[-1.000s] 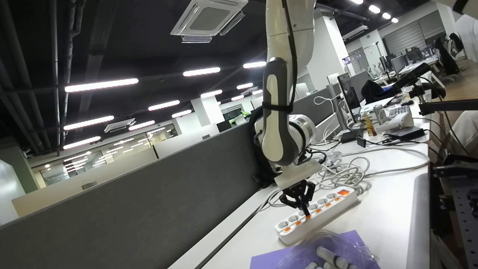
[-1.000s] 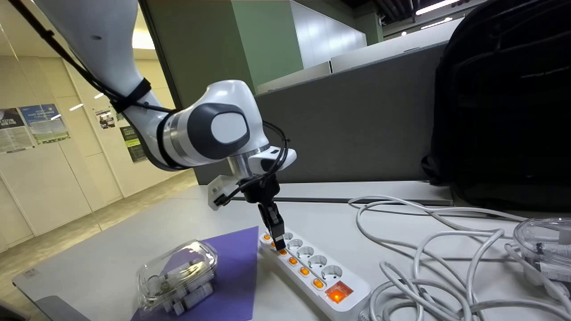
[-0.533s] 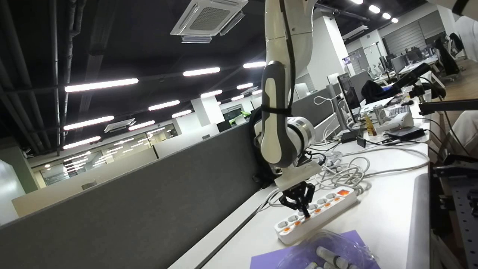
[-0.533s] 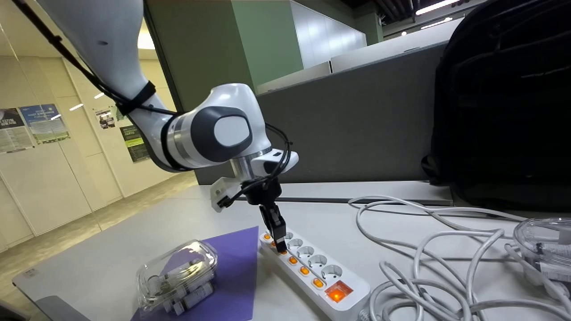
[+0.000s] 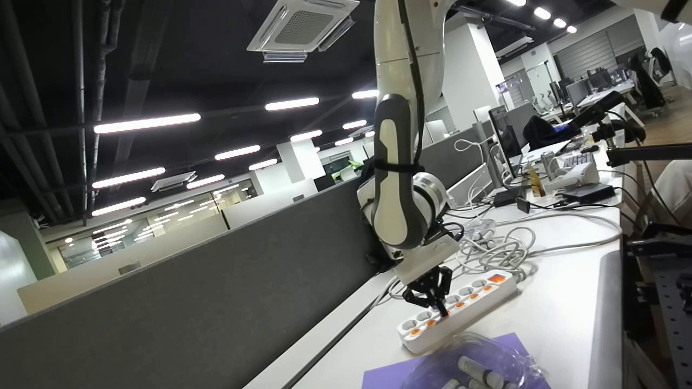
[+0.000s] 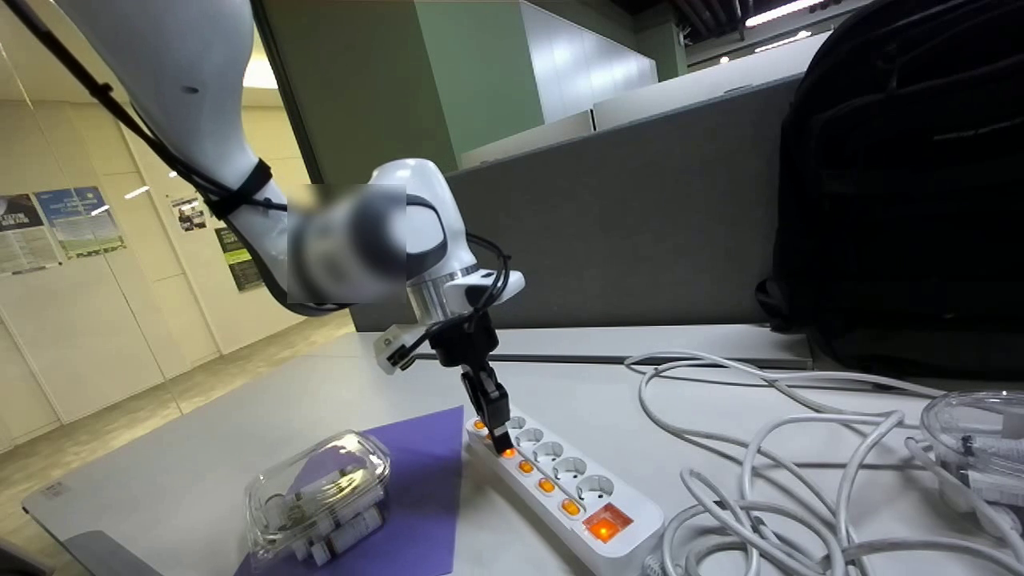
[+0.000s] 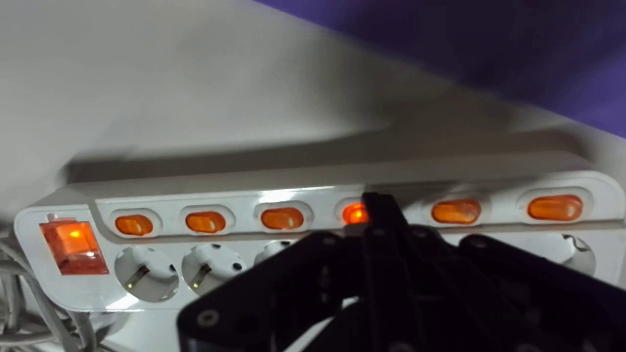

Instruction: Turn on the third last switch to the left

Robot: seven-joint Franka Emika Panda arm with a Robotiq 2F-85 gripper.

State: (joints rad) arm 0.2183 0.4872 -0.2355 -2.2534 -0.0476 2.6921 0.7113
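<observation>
A white power strip (image 5: 466, 319) lies on the table and shows in both exterior views (image 6: 640, 512) and the wrist view (image 7: 78, 293). It has a row of small orange switches and a larger red main switch (image 7: 76, 247), which glows. The switch third from the far end (image 7: 354, 213) glows bright orange and also shows lit in an exterior view (image 6: 509, 453). The other small switches look unlit. My gripper (image 7: 384, 203) is shut and empty, fingertips at the lit switch, covering its right part. Both exterior views (image 5: 444, 312) (image 6: 502, 442) show the tips down on the strip; exact contact is hidden.
A purple sheet (image 6: 424, 456) lies beside the strip with a clear plastic box (image 6: 320, 492) of white tubes on it. Grey cables (image 6: 760, 460) coil past the main-switch end, near another clear container (image 6: 980, 448). A grey partition (image 6: 624, 240) and black backpack (image 6: 904, 208) stand behind.
The gripper has moved slightly down onto the third switch and tilted a little. That switch glows now, whereas it looked unlit in the earlier frames. The strip has barely shifted.
</observation>
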